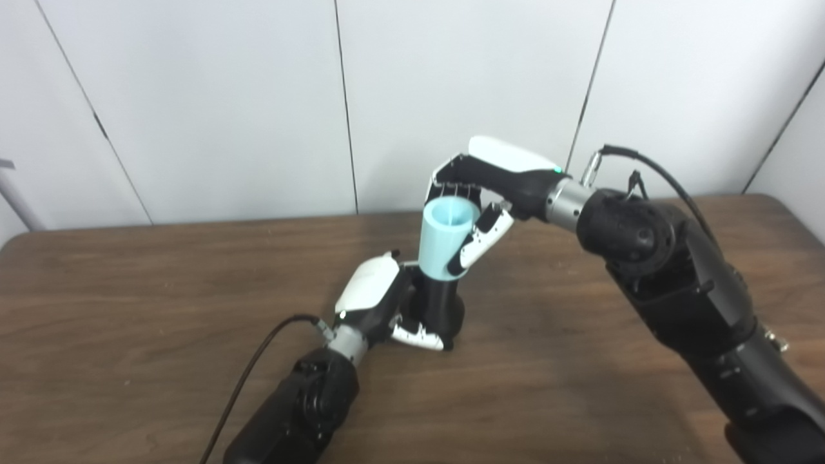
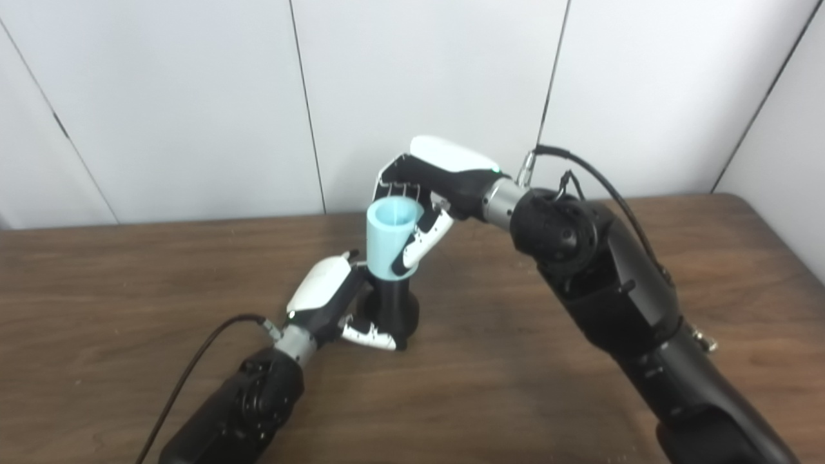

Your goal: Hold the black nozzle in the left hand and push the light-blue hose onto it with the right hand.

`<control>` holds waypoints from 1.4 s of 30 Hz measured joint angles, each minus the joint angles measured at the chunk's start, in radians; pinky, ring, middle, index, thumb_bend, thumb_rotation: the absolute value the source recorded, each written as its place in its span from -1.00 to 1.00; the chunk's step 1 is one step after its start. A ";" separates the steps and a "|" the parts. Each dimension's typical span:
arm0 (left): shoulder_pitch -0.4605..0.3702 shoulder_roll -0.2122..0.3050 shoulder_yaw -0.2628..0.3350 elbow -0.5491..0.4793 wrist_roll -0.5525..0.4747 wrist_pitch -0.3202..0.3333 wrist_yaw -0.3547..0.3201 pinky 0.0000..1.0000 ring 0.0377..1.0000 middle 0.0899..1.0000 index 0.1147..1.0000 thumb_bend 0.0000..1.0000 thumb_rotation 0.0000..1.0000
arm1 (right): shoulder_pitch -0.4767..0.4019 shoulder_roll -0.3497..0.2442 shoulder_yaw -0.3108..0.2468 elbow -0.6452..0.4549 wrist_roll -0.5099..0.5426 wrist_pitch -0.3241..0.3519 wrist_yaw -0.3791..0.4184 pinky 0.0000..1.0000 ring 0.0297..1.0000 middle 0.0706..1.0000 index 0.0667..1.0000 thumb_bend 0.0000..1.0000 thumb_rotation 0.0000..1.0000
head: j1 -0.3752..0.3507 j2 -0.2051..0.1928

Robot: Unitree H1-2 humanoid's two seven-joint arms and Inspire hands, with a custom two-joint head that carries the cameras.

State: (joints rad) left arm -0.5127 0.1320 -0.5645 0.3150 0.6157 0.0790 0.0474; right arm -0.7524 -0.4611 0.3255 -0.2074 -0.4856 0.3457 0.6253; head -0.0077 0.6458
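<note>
Left robot hand (image 1: 387,303) grips black nozzle (image 1: 441,306), light-blue hose (image 1: 445,241) seated atop.

Dark wood-grain table (image 1: 161,290) before a wall of white panels (image 1: 225,96) with dark seams

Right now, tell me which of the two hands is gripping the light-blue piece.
The right hand, raised higher, wraps the light-blue hose. The left hand sits lower, near the table, clasping the black nozzle.

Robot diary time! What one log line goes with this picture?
left hand: shut on black nozzle, upright on table | right hand: shut on light-blue hose | hose on nozzle top
</note>
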 measured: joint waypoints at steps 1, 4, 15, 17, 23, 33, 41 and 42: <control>0.000 0.000 0.000 0.000 0.000 0.000 -0.001 1.00 0.27 -0.15 -0.14 0.05 -1.00 | 0.000 -0.006 0.003 -0.001 -0.001 -0.002 0.001 -0.20 -0.17 -0.08 -0.10 0.04 -1.00 | 0.003 0.002; 0.000 -0.001 0.001 -0.001 0.001 0.003 -0.007 1.00 0.27 -0.14 -0.15 0.05 -1.00 | 0.001 -0.009 0.010 -0.002 -0.005 -0.003 0.000 -0.22 -0.17 -0.10 -0.08 0.04 -1.00 | 0.006 0.005; 0.004 -0.002 0.001 -0.018 0.007 0.024 -0.014 1.00 0.26 -0.15 -0.14 0.05 -1.00 | 0.013 -0.006 0.023 0.040 -0.002 -0.096 -0.034 -0.27 -0.24 -0.12 -0.03 0.03 -1.00 | 0.009 0.011; 0.004 -0.002 0.001 -0.018 0.008 0.024 -0.014 1.00 0.26 -0.15 -0.14 0.05 -1.00 | 0.012 -0.008 0.029 0.048 -0.005 -0.112 -0.035 -0.32 -0.26 -0.16 -0.02 0.03 -1.00 | 0.008 0.011; 0.005 -0.002 0.001 -0.020 0.008 0.024 -0.014 1.00 0.26 -0.14 -0.15 0.05 -1.00 | 0.009 -0.010 0.034 0.071 -0.008 -0.122 -0.034 -0.29 -0.24 -0.13 -0.03 0.03 -1.00 | 0.008 0.011; 0.008 -0.003 0.003 -0.037 0.010 0.055 -0.023 1.00 0.26 -0.12 -0.17 0.05 -1.00 | 0.059 0.047 0.032 0.167 -0.031 -0.126 -0.105 -0.25 -0.19 -0.13 -0.04 0.04 -1.00 | 0.014 0.023; 0.010 -0.004 0.003 -0.046 0.013 0.064 -0.027 1.00 0.26 -0.13 -0.15 0.05 -1.00 | 0.066 0.059 0.051 0.187 -0.057 -0.121 -0.104 -0.28 -0.24 -0.13 -0.03 0.03 -1.00 | 0.009 0.026; 0.010 -0.004 0.002 -0.046 0.013 0.063 -0.027 1.00 0.26 -0.13 -0.15 0.05 -1.00 | 0.065 0.057 0.054 0.187 -0.060 -0.121 -0.099 -0.28 -0.24 -0.13 -0.02 0.03 -1.00 | 0.009 0.026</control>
State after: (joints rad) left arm -0.5024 0.1283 -0.5622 0.2687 0.6291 0.1420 0.0201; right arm -0.6878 -0.4043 0.3794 -0.0206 -0.5455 0.2248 0.5267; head 0.0015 0.6719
